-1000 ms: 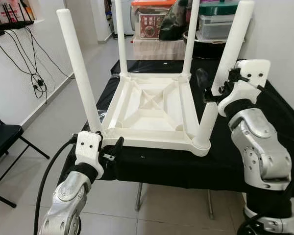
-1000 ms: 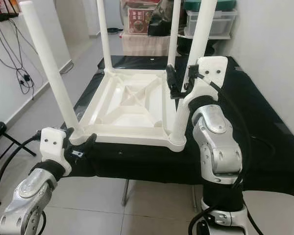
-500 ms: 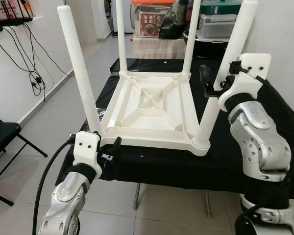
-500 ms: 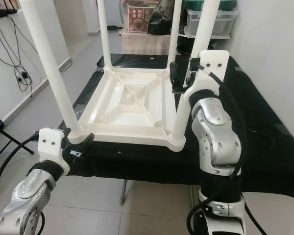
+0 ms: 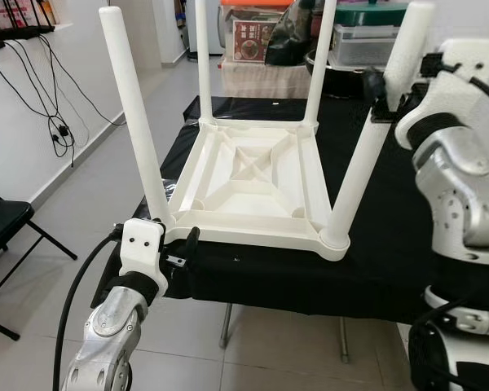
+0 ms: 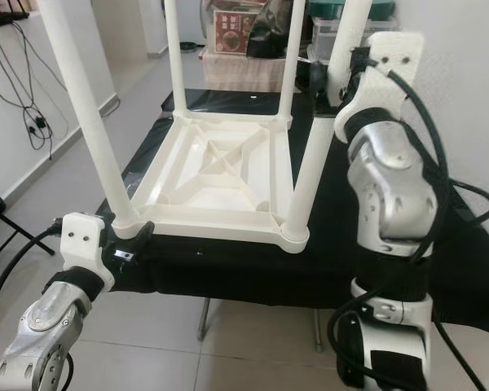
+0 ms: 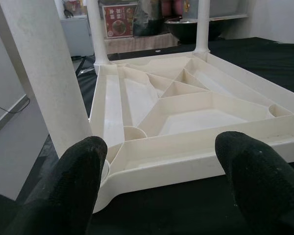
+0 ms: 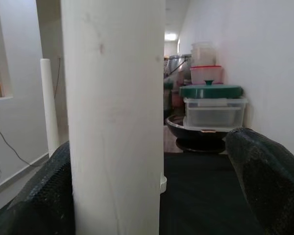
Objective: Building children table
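A white plastic children's table [image 5: 253, 175] lies upside down on a black-covered table [image 5: 375, 269], all its legs pointing up. My right gripper [image 5: 387, 90] is raised near the top of the near right leg [image 5: 359, 171]. It is open, one finger [image 8: 32, 196] against the leg [image 8: 115, 112] and the other finger [image 8: 267, 181] apart from it. My left gripper [image 7: 161, 181] is low at the near left corner, open, its fingers just in front of the tabletop's rim [image 7: 186, 161], beside the near left leg [image 5: 134, 122].
A black folding chair [image 5: 8, 236] stands on the floor to the left, under cables on the wall [image 5: 53, 122]. Storage boxes and a dark bowl [image 5: 350, 49] sit behind the table. A white wall runs close on the right.
My right arm has risen along the near right leg, from about mid-height to near its top. The left gripper has stayed at the near left corner.
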